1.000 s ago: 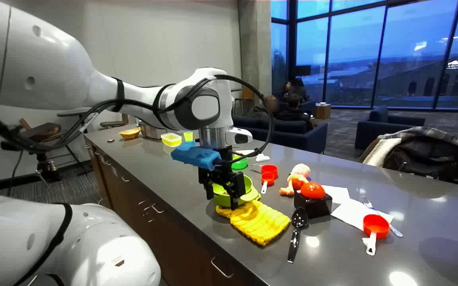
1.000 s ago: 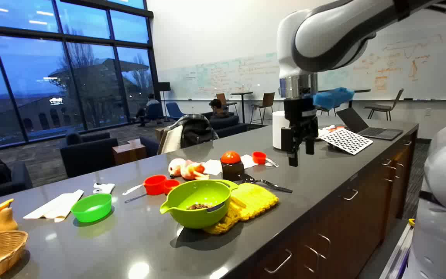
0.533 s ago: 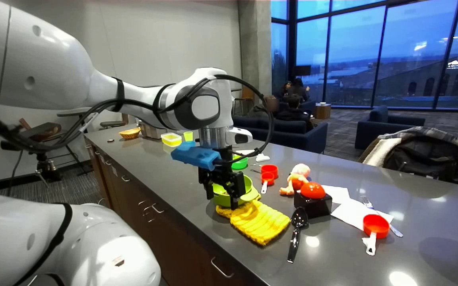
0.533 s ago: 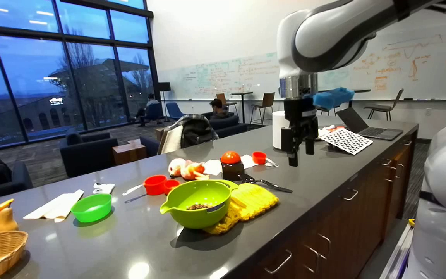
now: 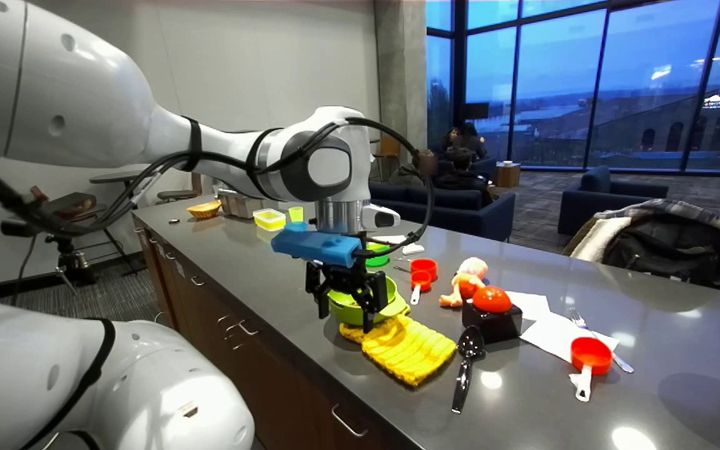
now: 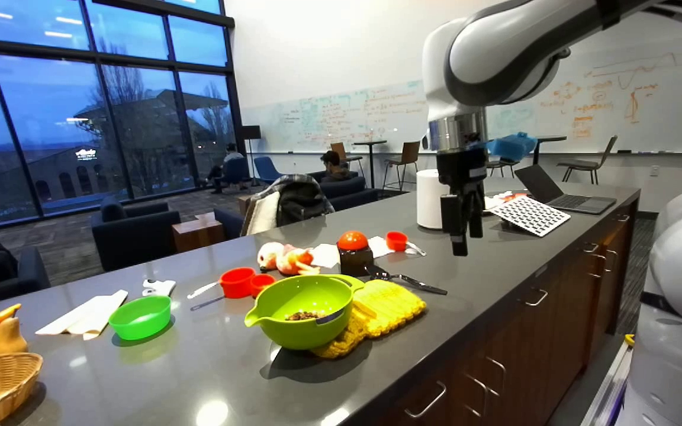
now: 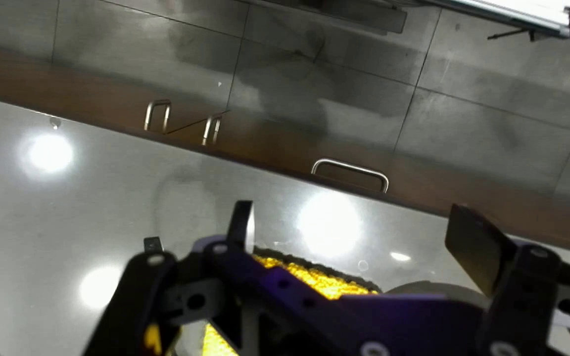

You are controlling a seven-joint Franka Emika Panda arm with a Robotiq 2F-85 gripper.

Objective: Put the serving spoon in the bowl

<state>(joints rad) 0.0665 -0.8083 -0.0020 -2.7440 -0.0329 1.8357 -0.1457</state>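
Wicker basket (image 6: pixel 18 384) sits well left of the lime-green mixing bowl (image 6: pixel 299 336) in an exterior view; a green dish (image 6: pixel 140 330) stands nearer, red measuring cups (image 6: pixel 238 284) just behind its left side. Right of the bowl come a yellow knitted cloth (image 6: pixel 391 307), close beside it, then the black serving spoon (image 6: pixel 409 280) — on the countertop (image 6: pixel 199 367), outside the bowl — and the gripper (image 6: pixel 467 242), hanging in air, jaws spread apart.

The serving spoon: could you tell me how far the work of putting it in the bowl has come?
Done: apparently no part of the transfer; the serving spoon lies on the counter, outside the lime-green bowl. In hand: nothing; in the wrist view the gripper stands open and grips no object. Left: reach the spoon, grasp it, lift it and place it in the bowl.
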